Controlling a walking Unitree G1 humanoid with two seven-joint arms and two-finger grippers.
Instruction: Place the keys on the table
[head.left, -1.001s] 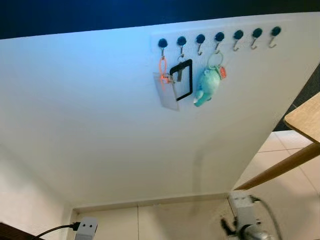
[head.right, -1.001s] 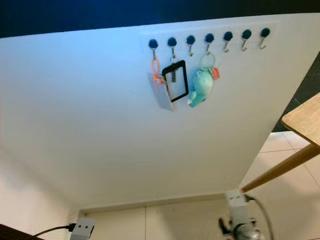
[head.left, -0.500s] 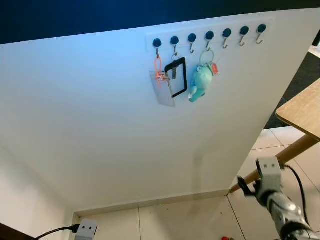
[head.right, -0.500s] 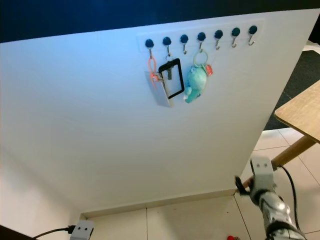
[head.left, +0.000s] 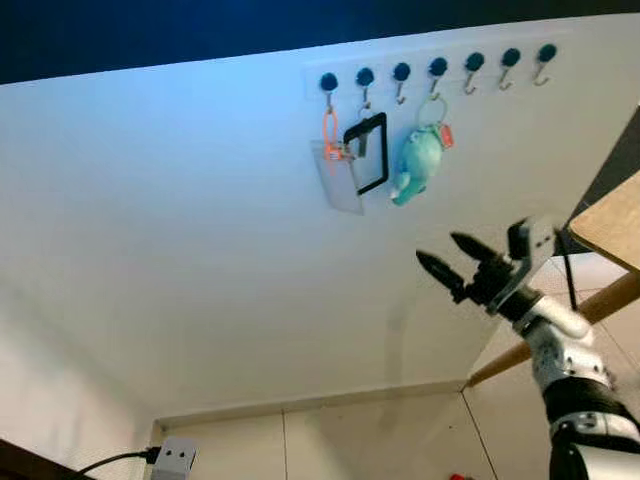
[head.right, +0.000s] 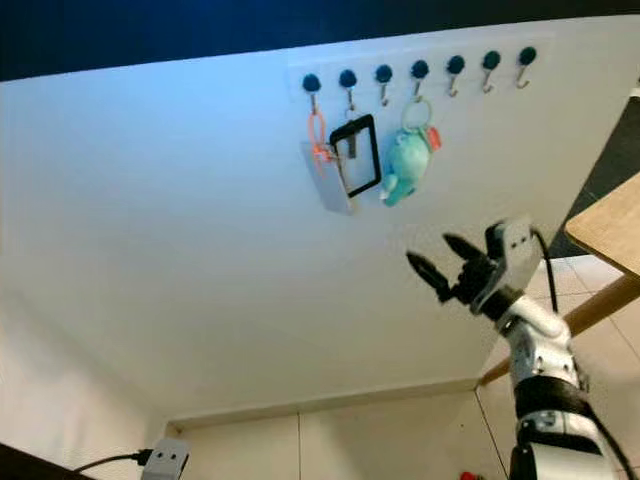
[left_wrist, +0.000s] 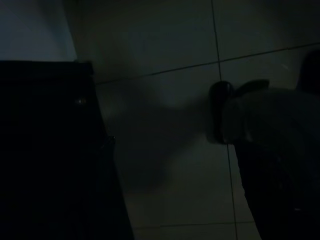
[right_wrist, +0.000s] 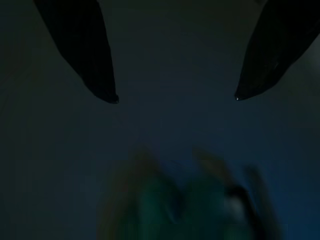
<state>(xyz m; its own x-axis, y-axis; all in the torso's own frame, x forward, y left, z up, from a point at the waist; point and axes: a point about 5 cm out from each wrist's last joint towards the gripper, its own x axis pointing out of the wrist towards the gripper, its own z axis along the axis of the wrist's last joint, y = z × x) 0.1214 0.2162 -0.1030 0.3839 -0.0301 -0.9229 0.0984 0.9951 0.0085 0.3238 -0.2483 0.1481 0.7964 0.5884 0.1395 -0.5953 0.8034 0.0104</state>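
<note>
A teal plush keychain (head.left: 417, 165) hangs by its ring from a hook in the row of dark hooks (head.left: 438, 66) on the white wall. Beside it hang a black rectangular tag (head.left: 367, 153) and an orange loop with a clear card sleeve (head.left: 335, 175). My right gripper (head.left: 437, 248) is raised in front of the wall, below and slightly right of the plush, open and holding nothing. In the right wrist view its two black fingers (right_wrist: 85, 55) stand wide apart, and a blurred teal shape (right_wrist: 195, 200) lies beyond them. The left arm hangs idle over dark floor tiles (left_wrist: 165, 165).
A wooden table (head.left: 612, 222) juts in at the right edge, with its slanted leg (head.left: 500, 362) running down to the tiled floor. The white wrist camera mount of my left arm, with its black cable (head.left: 175, 457), shows at the lower left.
My right arm has risen from near the floor to just below the hanging plush, its fingers open. The camera has shifted a little.
</note>
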